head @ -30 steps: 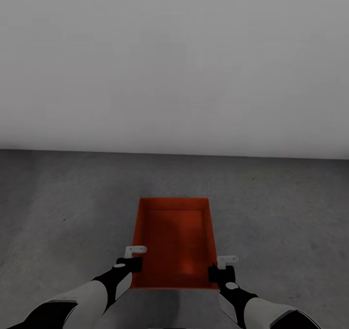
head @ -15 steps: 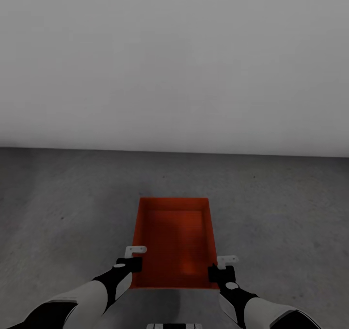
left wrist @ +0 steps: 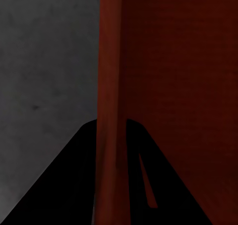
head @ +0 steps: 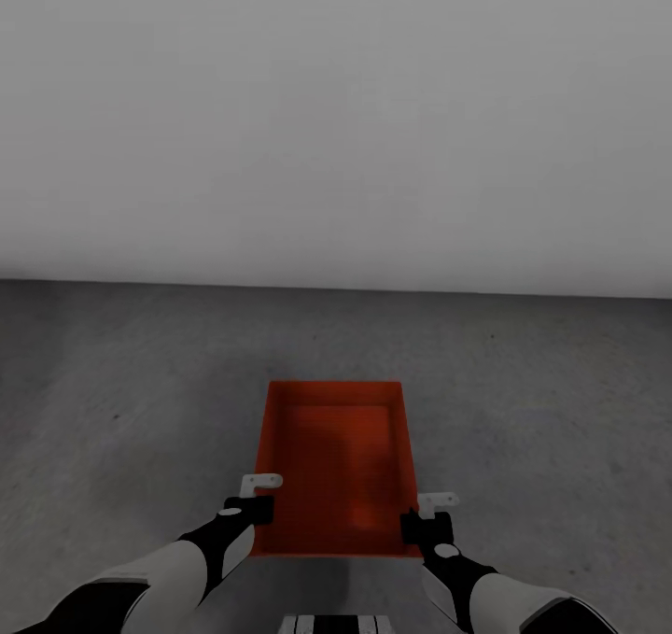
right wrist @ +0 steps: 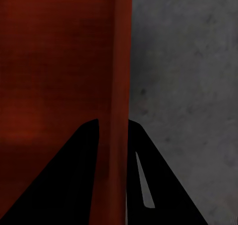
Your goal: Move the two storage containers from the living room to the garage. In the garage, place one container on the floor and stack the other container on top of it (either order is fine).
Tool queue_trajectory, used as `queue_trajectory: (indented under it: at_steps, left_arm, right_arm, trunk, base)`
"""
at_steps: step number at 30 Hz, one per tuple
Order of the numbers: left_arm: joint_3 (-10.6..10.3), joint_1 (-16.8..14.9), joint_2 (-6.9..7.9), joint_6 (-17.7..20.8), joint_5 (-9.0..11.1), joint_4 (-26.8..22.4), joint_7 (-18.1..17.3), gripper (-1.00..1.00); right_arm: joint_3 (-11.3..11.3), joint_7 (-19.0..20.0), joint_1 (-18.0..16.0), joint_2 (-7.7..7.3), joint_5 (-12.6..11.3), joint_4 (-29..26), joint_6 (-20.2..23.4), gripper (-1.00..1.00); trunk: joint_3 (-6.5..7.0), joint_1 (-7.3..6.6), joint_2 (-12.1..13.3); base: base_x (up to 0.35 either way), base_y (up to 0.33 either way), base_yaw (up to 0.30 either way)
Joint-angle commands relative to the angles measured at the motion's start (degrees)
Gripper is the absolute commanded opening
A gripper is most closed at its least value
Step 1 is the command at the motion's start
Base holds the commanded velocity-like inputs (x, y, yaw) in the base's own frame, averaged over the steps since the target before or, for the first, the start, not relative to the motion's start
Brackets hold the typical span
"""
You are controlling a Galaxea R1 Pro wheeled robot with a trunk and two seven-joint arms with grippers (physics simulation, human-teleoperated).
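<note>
One orange-red storage container hangs in front of me above the dark grey floor, open side up and with nothing in it. My left gripper is shut on its left wall near the close corner, and my right gripper is shut on its right wall. In the left wrist view the thin red wall runs between the two black fingers. The right wrist view gives the same picture, the wall pinched between the black fingers. The second container is out of view.
A plain white wall stands straight ahead, meeting the grey floor a few steps beyond the container. Bare floor stretches to both sides. A bit of my own base shows at the lower edge of the head view.
The whole head view has shifted slightly: the wall's foot sits a little higher and more of my base shows. The container and both grippers keep their places relative to me.
</note>
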Motion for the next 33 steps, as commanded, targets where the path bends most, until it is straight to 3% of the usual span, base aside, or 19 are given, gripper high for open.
queue_trajectory:
  at_steps: [1, 12, 33]
  left_arm:
    - [2.0, 0.0, 2.35, -0.2, 0.1, 0.2, 0.8, -1.00]
    - [2.0, 0.0, 2.35, -0.2, 0.1, 0.2, 0.8, -1.00]
    - [2.0, 0.0, 2.35, -0.2, -0.1, 0.1, 0.8, -1.00]
  right_arm:
    - [-2.5, -0.1, -0.1, 0.04, 0.2, -0.1, -2.4, -1.00]
    - [-2.5, 0.0, -0.1, 0.04, 0.2, -0.1, -2.5, -1.00]
    - [-2.5, 0.4, -0.1, -0.05, 0.2, -0.1, -2.6, -1.00]
  trunk:
    - [-0.22, 0.22, -0.4]
    - [-2.19, 2.63, -4.8]
    - [-2.19, 2.63, -4.8]
  base:
    - [0.000, 0.000, 0.000]
    - [0.000, 0.000, 0.000]
    - [0.000, 0.000, 0.000]
